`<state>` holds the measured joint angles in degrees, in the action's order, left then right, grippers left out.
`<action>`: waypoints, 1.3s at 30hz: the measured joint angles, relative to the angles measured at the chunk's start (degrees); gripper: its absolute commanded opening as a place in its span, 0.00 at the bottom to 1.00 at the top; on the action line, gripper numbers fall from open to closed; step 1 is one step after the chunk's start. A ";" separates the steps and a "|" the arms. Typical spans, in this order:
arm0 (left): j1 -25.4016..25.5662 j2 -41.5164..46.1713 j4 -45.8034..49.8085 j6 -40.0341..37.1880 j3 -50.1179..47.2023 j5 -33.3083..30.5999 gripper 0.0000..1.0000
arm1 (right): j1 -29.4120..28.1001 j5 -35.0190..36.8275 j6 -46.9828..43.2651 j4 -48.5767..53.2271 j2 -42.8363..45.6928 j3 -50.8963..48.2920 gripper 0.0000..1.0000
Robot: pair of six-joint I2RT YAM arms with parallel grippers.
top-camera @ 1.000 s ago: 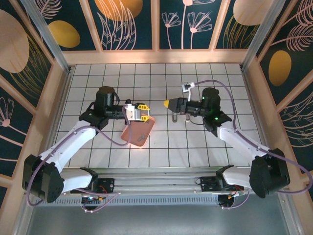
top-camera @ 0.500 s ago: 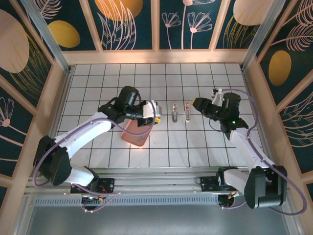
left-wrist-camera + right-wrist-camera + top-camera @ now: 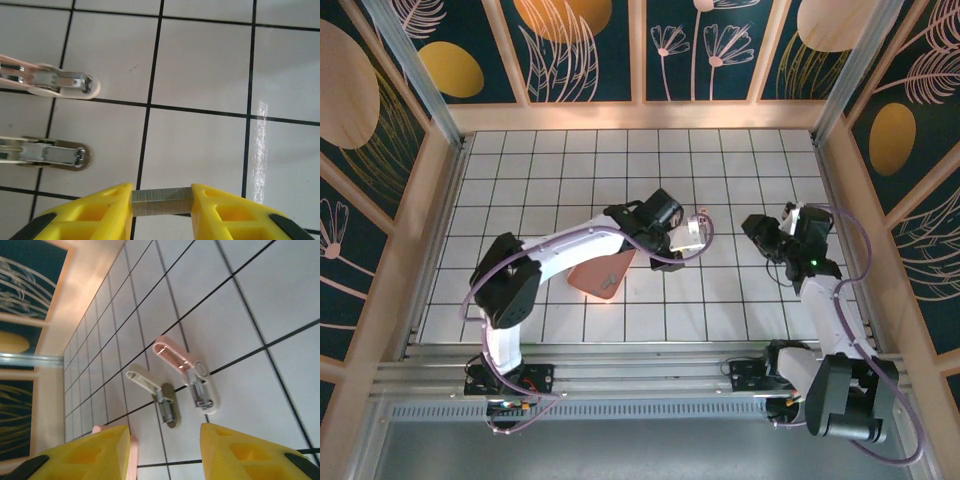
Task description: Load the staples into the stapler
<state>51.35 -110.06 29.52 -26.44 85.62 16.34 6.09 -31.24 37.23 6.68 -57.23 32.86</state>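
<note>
My left gripper (image 3: pixel 161 192) is shut on a short grey strip of staples (image 3: pixel 161 199), held crosswise between its yellow fingertips well above the tiles. Two small staplers lie to its left with their lids swung open: a pale pink stapler (image 3: pixel 50 82) and a grey-based stapler (image 3: pixel 47 152). The right wrist view shows the same pink stapler (image 3: pixel 186 371) and grey-based stapler (image 3: pixel 162 399), metal channels exposed. My right gripper (image 3: pixel 165 436) stands open and empty, back from them. From above, the left gripper (image 3: pixel 697 232) covers the staplers and the right gripper (image 3: pixel 753 226) sits to their right.
A pink rectangular tray (image 3: pixel 603 272) lies on the tiled table (image 3: pixel 650 320) below the left forearm; its edge (image 3: pixel 131 456) shows beside my right gripper's left finger. Wooden walls enclose the table on three sides.
The left arm swung right, from over the pink tray to above the staplers. The right gripper drew back to the right, away from the staplers.
</note>
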 measured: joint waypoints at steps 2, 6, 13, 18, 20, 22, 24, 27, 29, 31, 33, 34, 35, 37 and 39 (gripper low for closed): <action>0.85 -2.36 1.49 0.83 2.16 -1.31 0.35 | 1.42 0.37 -0.59 1.07 0.76 -0.59 0.42; 2.14 -6.64 4.09 2.75 5.97 -2.75 0.34 | 3.89 0.94 -1.42 2.75 2.10 -1.44 0.42; 4.04 -11.63 5.97 5.42 8.50 -4.02 0.34 | 5.97 1.33 -3.45 4.52 2.99 -1.88 0.41; 5.35 -13.79 6.47 6.86 9.11 -4.81 0.35 | 6.27 1.46 -4.00 5.22 3.10 -1.92 0.41; 5.62 -14.19 6.64 7.21 9.11 -4.87 0.35 | 6.27 1.46 -4.11 5.22 3.28 -2.21 0.41; 5.75 -14.47 6.75 7.50 9.11 -4.92 0.35 | 6.32 1.46 -4.15 5.40 3.48 -2.54 0.41; 5.77 -14.73 6.75 7.72 9.11 -5.07 0.35 | 6.32 1.46 -4.31 5.64 3.52 -2.69 0.41; 5.77 -15.32 6.73 7.93 9.29 -5.29 0.36 | 6.32 1.46 -4.33 5.81 3.63 -2.69 0.41; 5.77 -15.76 6.75 8.15 9.33 -5.38 0.37 | 6.32 1.44 -4.33 5.81 3.74 -2.69 0.41; 5.77 -16.24 6.75 8.31 9.33 -5.53 0.39 | 6.32 1.44 -4.33 5.84 3.85 -2.69 0.41; 5.77 -16.55 6.71 8.37 9.40 -5.73 0.41 | 6.32 1.44 -4.33 5.90 3.85 -2.69 0.41; 5.77 -16.55 6.73 8.37 9.44 -5.75 0.43 | 6.32 1.44 -4.33 6.03 3.85 -2.69 0.41; 5.77 -16.55 6.73 8.50 9.55 -5.95 0.45 | 6.32 1.44 -4.31 6.12 3.85 -2.69 0.41; 5.77 -16.57 6.75 8.63 9.55 -5.92 0.49 | 6.29 1.44 -4.28 6.32 3.87 -2.69 0.41; 5.79 -16.57 6.71 8.76 9.60 -5.95 0.54 | 6.12 1.46 -4.26 6.56 4.02 -2.67 0.41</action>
<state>57.14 -126.63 36.23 -17.67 95.22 10.39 12.21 -29.78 32.97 13.23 -53.21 30.20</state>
